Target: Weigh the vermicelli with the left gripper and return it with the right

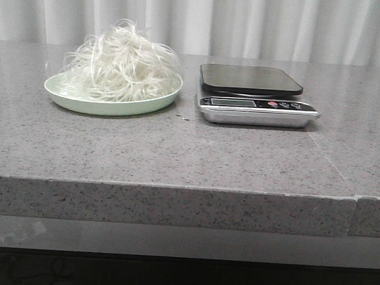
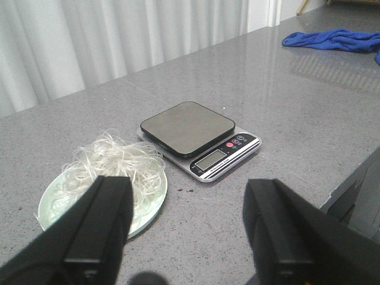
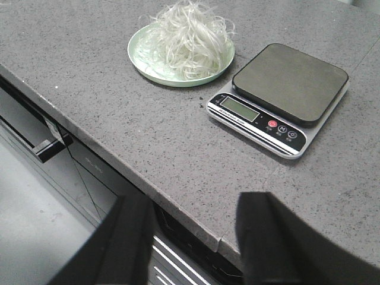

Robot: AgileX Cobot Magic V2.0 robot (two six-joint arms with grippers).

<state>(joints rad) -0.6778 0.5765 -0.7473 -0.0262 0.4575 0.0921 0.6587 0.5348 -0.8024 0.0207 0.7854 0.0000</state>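
The vermicelli (image 1: 122,65) is a fluffy whitish bundle lying on a pale green plate (image 1: 69,96) at the left of the grey counter. It also shows in the left wrist view (image 2: 113,163) and the right wrist view (image 3: 191,34). A silver kitchen scale (image 1: 256,112) with a bare dark platform (image 1: 250,79) stands just right of the plate. My left gripper (image 2: 187,214) is open and empty, above the counter, short of the plate and scale. My right gripper (image 3: 193,231) is open and empty over the counter's front edge. Neither gripper shows in the front view.
A blue cloth (image 2: 332,40) lies far off on the counter beyond the scale in the left wrist view. White curtains (image 1: 198,19) hang behind the counter. The counter's front edge (image 3: 142,184) drops to dark cabinet fronts below.
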